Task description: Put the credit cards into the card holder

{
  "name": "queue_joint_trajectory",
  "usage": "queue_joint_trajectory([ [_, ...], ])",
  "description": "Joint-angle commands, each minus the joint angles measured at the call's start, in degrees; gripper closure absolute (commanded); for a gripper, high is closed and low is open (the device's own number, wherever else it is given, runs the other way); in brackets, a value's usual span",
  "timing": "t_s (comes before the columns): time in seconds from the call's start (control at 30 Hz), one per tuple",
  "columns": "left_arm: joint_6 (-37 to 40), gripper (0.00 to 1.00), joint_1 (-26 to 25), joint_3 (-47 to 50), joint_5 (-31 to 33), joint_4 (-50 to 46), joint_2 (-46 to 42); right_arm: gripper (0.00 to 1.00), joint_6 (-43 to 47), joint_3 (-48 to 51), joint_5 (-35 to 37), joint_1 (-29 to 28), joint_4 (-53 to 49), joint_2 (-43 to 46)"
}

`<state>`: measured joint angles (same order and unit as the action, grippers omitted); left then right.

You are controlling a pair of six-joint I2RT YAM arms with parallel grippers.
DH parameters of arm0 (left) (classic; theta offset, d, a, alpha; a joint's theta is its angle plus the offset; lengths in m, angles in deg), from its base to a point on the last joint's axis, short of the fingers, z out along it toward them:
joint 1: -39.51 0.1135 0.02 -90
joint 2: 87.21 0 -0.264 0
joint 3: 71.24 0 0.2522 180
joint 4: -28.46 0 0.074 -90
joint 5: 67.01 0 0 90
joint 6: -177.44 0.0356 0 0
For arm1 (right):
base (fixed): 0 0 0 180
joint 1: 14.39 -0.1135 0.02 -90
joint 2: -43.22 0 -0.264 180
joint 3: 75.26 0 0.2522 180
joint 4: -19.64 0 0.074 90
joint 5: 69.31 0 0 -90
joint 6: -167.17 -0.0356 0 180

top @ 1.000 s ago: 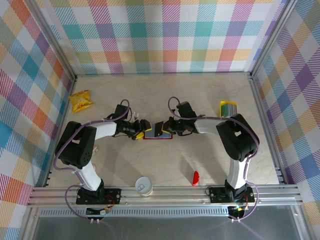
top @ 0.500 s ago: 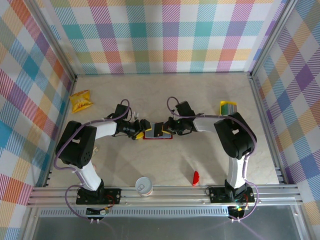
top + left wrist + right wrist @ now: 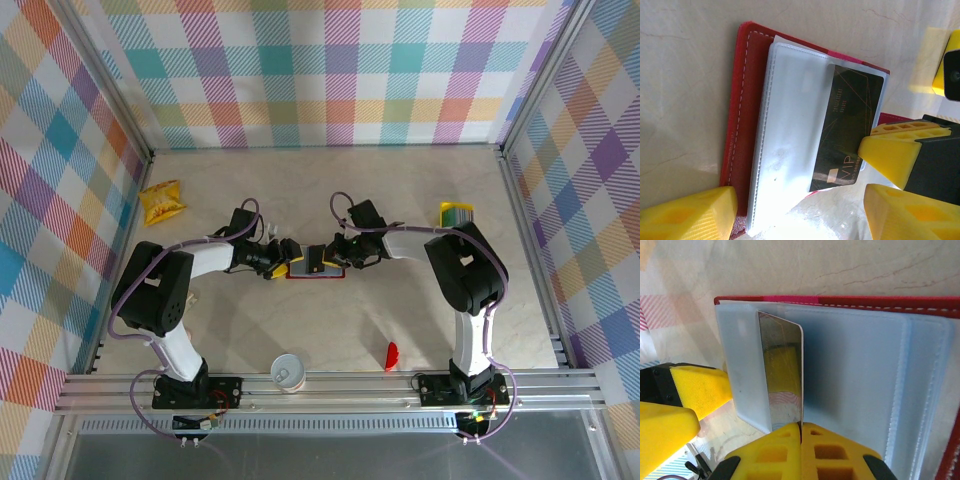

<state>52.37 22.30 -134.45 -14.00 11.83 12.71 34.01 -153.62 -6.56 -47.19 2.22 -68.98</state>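
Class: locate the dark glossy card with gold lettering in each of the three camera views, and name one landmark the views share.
Top external: the dark glossy card sits near the middle of the table.
Left wrist: centre-right, slanted over the clear sleeves.
Right wrist: left of centre, rising from the shut right gripper.
Shared landmark: the dark-red card holder under the card.

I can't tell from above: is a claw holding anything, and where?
The right claw pinches a dark credit card by its edge, near a corner.
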Motion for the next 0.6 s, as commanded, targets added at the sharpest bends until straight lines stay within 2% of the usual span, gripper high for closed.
queue_joint_trajectory([
  [0.0,1.2,0.31,-0.7,-0.6,0.8,-1.1,2.1,1.00,1.9,-1.2,0.4,-0.6,-3.7,-1.4],
  [0.57,1.4,0.31,-0.8,-0.6,0.8,-1.3,2.1,1.00,3.0,-6.6,-0.7,-2.5,-7.4,-4.6],
])
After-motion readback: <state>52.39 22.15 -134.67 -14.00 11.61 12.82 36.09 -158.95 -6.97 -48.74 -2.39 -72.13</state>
